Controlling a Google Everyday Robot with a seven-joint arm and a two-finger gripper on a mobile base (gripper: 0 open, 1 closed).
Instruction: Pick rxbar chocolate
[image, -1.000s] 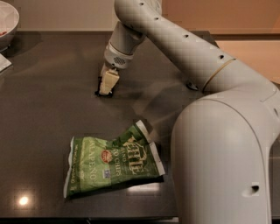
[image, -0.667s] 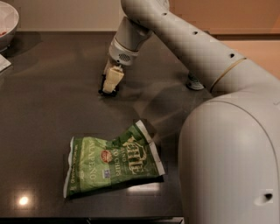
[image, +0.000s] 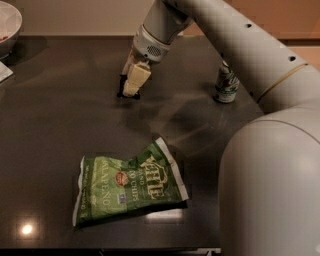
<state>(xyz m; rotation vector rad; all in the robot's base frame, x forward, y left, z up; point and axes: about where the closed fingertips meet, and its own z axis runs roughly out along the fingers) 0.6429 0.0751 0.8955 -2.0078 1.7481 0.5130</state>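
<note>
Your gripper (image: 131, 88) is lifting the flat black bar (image: 125, 94) off the glossy dark table (image: 60, 115).

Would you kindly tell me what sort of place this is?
Probably a break-room or kitchen counter: dark countertop with chip bag, soda can and bowl; the gripper is lifting the rxbar chocolate.
</note>
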